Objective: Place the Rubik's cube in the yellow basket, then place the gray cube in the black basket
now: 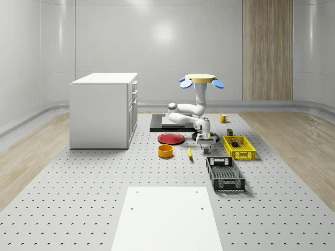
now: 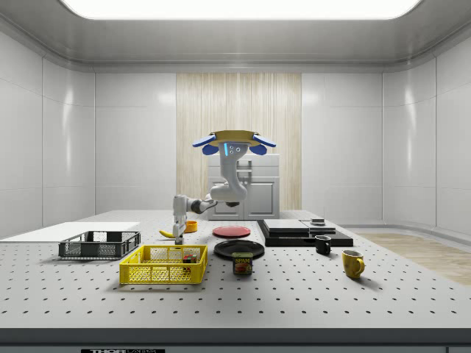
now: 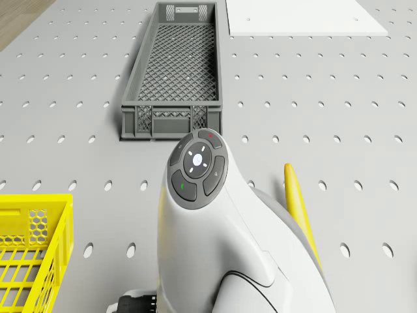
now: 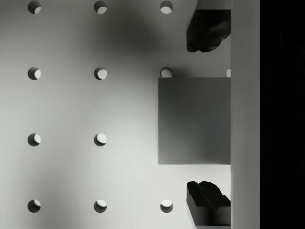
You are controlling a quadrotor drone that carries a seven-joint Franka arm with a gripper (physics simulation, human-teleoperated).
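Wrist view: gray cube (image 4: 194, 120) btwn fingertips (image 4: 205, 29), far edge cut off.

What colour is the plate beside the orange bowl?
Red; the plate shows best in the whole-scene view.

Small gray cube (image 4: 194, 120) cut off on one side by pale arm housing in wrist view. Yellow mesh plastic basket (image 3: 29, 257) cropped by drone view edge; contents too small to identify in whole-scene view. Yellow banana (image 3: 300, 210) partly hidden behind white arm.
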